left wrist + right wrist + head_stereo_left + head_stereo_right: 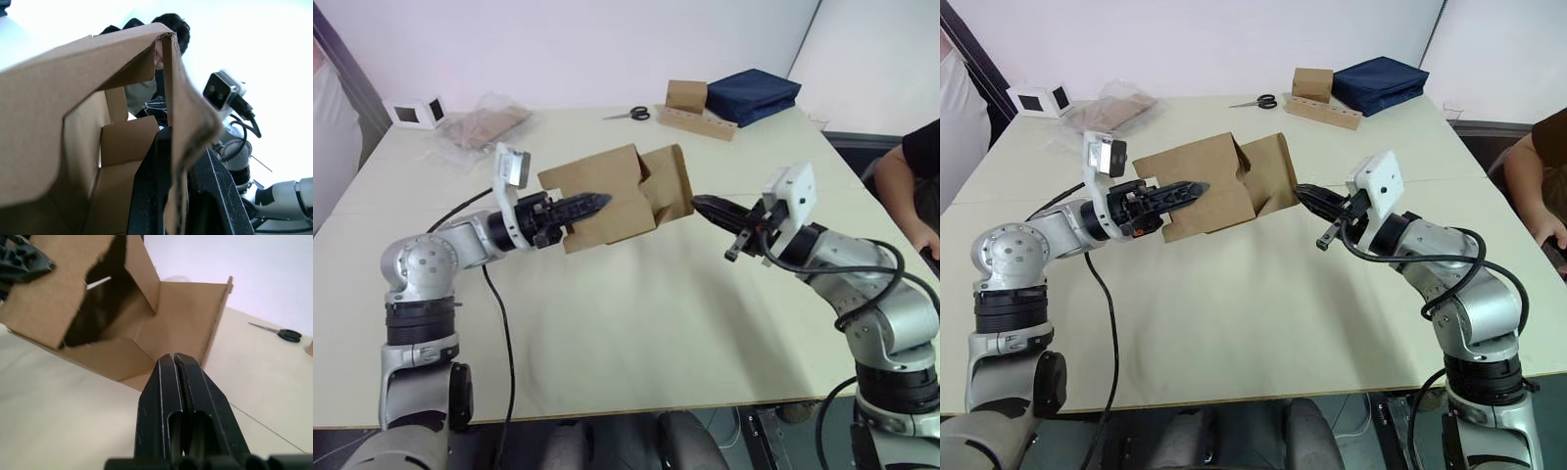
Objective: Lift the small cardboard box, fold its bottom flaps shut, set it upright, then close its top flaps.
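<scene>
Right tool (176, 363) closed near unprinted small cardboard box (607, 201); left tool (590, 206) clamps wall.

One small cardboard box (607, 196), brown and plain, up in the air with its flaps open. Two grippers: the left gripper (597, 204) pinching a wall of the box, and the right gripper (702, 206) with its two black fingers pressed together just beside a flap. On the table (636, 323): one pair of scissors (630, 114), one clear plastic bag (481, 124), one dark blue bag (754, 94), one tan box (686, 96), and one white block (416, 112), plus one person's arm (911, 186) at the side.
</scene>
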